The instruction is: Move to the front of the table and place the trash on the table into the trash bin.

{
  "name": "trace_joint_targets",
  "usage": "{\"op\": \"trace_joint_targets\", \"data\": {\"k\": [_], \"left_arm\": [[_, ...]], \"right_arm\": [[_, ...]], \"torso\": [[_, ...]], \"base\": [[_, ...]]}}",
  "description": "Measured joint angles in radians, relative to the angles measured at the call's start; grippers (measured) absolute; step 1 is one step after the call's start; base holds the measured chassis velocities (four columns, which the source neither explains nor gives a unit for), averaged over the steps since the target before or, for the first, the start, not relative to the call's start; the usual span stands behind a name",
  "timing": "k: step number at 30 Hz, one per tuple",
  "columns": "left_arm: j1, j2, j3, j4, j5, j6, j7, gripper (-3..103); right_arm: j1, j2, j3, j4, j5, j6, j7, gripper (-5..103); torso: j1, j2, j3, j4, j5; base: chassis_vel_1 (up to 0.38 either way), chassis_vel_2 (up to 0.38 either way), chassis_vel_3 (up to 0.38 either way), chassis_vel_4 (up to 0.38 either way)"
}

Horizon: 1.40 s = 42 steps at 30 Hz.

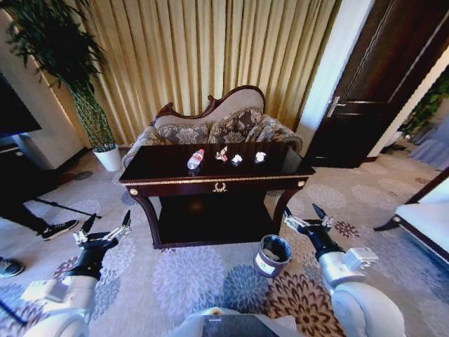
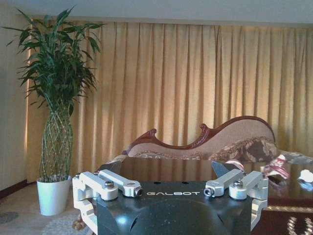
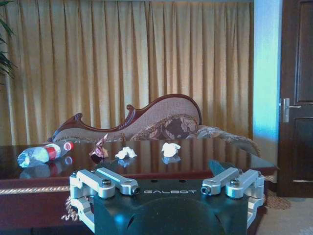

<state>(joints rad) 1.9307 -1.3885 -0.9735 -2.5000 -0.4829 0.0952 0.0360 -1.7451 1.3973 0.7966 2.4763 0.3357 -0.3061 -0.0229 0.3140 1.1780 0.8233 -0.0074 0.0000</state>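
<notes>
Head view: you're parked facing the front of the tabletop [image 1: 161, 172], both arms low and short of it — left hand [image 1: 106, 230] spread, empty, out past the left front leg; right hand [image 1: 309, 219] spread, empty, just beside the bin [image 1: 272, 255]. Bin sits on the carpet at the right front, mouth up, well below the tabletop edge.

Trash lies in a row across the middle of the tabletop: bottle [image 1: 196, 159] on its side at the left, then a pinkish wrapper [image 1: 222, 154], then two white paper wads [image 1: 236, 159] [image 1: 260, 156]. Right wrist view has the same row, bottle [image 3: 43, 153] farthest from the door side.

Judgement — driving looks about done; the pick is what's in hand. You probably want the right arm for it, since it's the one next to the bin. Start with the nearest wad or the bottle. Come down from above, fingers wide, straddling the bottle across its short axis — it's round and on polished wood, so a side nudge will likely roll it. Scraps are light; pinch low against the wood. Lift clear of the gold edge before swinging down to the bin.
</notes>
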Motion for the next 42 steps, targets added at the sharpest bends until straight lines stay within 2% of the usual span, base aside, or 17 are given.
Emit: {"op": "trace_joint_targets", "data": {"k": [18, 21, 23, 24, 29, 30, 34, 35, 39, 42], "left_arm": [[0.000, -0.008, -0.001, 0.000, -0.001, -0.002, -0.001, 100], [0.005, -0.009, -0.006, 0.000, -0.003, -0.003, -0.002, 100], [0.010, -0.009, -0.009, 0.000, -0.004, -0.005, -0.002, 100], [0.010, -0.009, -0.009, 0.000, -0.004, -0.005, -0.002, 100], [0.029, -0.013, -0.010, 0.000, -0.006, -0.010, 0.000, 100], [0.029, -0.013, -0.010, 0.000, -0.006, -0.010, 0.000, 100], [0.051, -0.023, -0.011, 0.000, -0.006, -0.024, 0.000, 100], [0.051, -0.023, -0.011, 0.000, -0.006, -0.024, 0.000, 100], [0.063, -0.031, -0.019, 0.000, -0.007, -0.028, 0.000, 100], [0.061, -0.033, -0.020, 0.000, -0.007, -0.026, -0.001, 100]], "right_arm": [[0.011, 0.000, -0.019, -0.012, -0.006, -0.009, 0.001, 100], [0.037, -0.018, -0.025, -0.015, 0.047, -0.063, 0.025, 100], [0.081, -0.052, -0.028, -0.032, 0.098, -0.120, 0.060, 100], [0.081, -0.052, -0.028, -0.032, 0.098, -0.120, 0.060, 100], [0.258, -0.201, -0.035, -0.152, 0.260, -0.220, 0.169, 100], [0.258, -0.201, -0.035, -0.152, 0.260, -0.220, 0.169, 100], [0.398, -0.325, -0.060, -0.307, 0.336, -0.229, 0.196, 100], [0.398, -0.325, -0.060, -0.307, 0.336, -0.229, 0.196, 100], [0.532, -0.408, -0.126, -0.440, 0.360, -0.229, 0.197, 100], [0.607, -0.436, -0.176, -0.507, 0.361, -0.228, 0.197, 100]], "torso": [[0.001, 0.000, 0.000, -0.0002, 0.0000], [0.001, -0.001, 0.000, -0.0002, 0.0000], [0.001, 0.000, 0.000, -0.0001, -0.0001], [0.001, 0.000, 0.000, -0.0001, -0.0001], [-0.001, 0.000, 0.000, 0.0000, 0.0004], [-0.001, 0.000, 0.000, 0.0000, 0.0004], [0.000, 0.000, 0.000, 0.0000, 0.0005], [0.000, 0.000, 0.000, 0.0000, 0.0005], [0.000, 0.000, 0.000, -0.0001, 0.0003], [0.000, 0.000, 0.000, -0.0003, 0.0001]], "base": [[-0.205, 0.198, 0.211, -0.200], [-0.084, 0.091, 0.084, -0.096], [0.000, 0.000, 0.000, 0.000], [0.000, 0.000, 0.000, 0.000], [0.009, -0.015, -0.020, 0.016], [0.022, -0.025, -0.054, 0.041], [0.000, 0.000, 0.000, 0.000], [0.000, 0.000, 0.000, 0.000], [0.000, 0.000, 0.000, 0.000], [0.000, 0.000, 0.000, 0.000]]}}
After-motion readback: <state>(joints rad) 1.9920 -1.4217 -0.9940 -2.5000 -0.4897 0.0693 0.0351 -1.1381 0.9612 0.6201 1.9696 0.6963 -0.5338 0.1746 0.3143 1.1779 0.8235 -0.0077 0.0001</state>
